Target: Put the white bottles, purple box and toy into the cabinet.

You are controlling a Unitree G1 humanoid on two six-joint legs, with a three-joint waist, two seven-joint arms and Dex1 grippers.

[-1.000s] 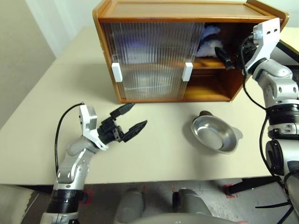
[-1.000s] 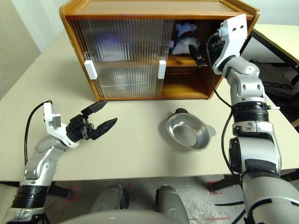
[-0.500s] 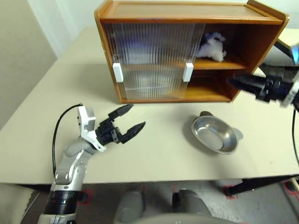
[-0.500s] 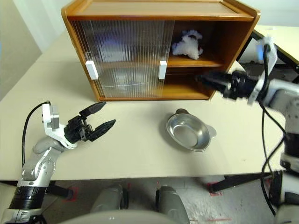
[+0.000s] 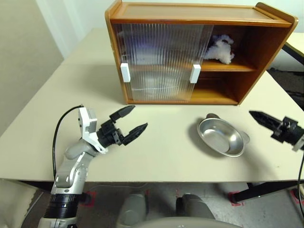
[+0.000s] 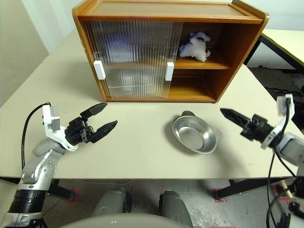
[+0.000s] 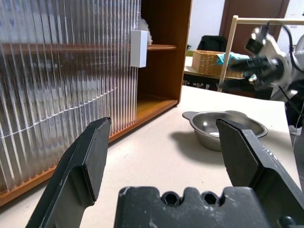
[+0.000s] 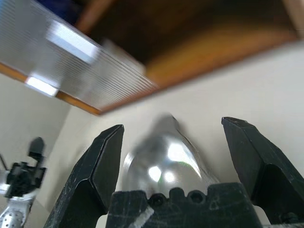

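Left hand (image 5: 129, 121) is held open and empty above the counter (image 5: 161, 152), aimed at the cabinet (image 5: 199, 19); right hand (image 6: 237, 122) is spread open beside the dish (image 5: 221, 137).

The fluffy white toy (image 5: 220, 48) lies on the upper shelf of the wooden cabinet (image 5: 199, 12); bottles perhaps behind the ribbed doors.

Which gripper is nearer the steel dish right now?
Right. The right gripper hovers just beside the steel dish; the left gripper is farther off, across bare table.
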